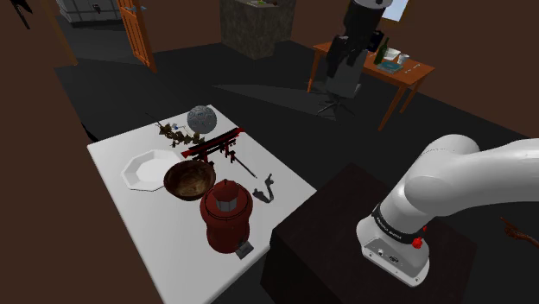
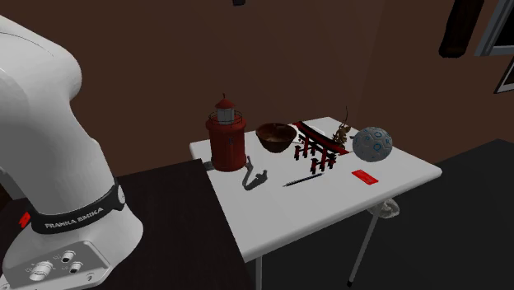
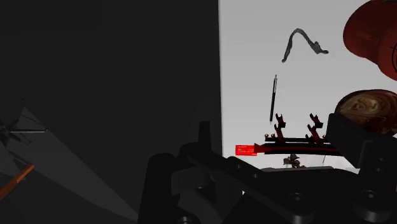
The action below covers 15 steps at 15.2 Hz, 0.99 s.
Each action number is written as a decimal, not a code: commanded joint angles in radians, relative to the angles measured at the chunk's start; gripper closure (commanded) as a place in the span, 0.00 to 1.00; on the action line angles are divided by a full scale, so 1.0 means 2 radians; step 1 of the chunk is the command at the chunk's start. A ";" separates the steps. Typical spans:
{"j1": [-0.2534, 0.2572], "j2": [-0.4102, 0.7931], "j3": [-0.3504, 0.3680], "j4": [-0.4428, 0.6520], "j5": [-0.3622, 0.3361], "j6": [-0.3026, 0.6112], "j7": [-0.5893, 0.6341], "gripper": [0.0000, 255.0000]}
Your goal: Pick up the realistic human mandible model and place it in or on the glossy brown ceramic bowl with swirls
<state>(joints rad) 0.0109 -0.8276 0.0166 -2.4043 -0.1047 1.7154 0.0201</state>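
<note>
While the grey mandible model [image 1: 266,188] lies on the white table [image 1: 164,235], apart from the brown bowl [image 1: 190,180], gripper [image 3: 273,127] spread apart, clasping nothing.

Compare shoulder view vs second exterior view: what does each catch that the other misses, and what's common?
Shoulder view's extras: a white plate beside the brown bowl, plus a wooden desk, office chair and orange door behind.
Second exterior view's extras: the table leg and a pale object below the table edge.
Shared: white table, bowl, grey mandible lying apart from the bowl, red lighthouse-shaped jar, red gate model, grey sphere, white arm.
</note>
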 commanded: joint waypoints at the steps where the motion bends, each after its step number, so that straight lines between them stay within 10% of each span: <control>1: 0.000 0.000 0.000 0.000 0.000 0.000 0.000 0.00; 15: 0.018 0.128 0.014 -0.129 0.036 0.210 0.042 0.00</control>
<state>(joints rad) 0.0443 -0.6041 0.0440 -2.6501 -0.0372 2.0958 0.1010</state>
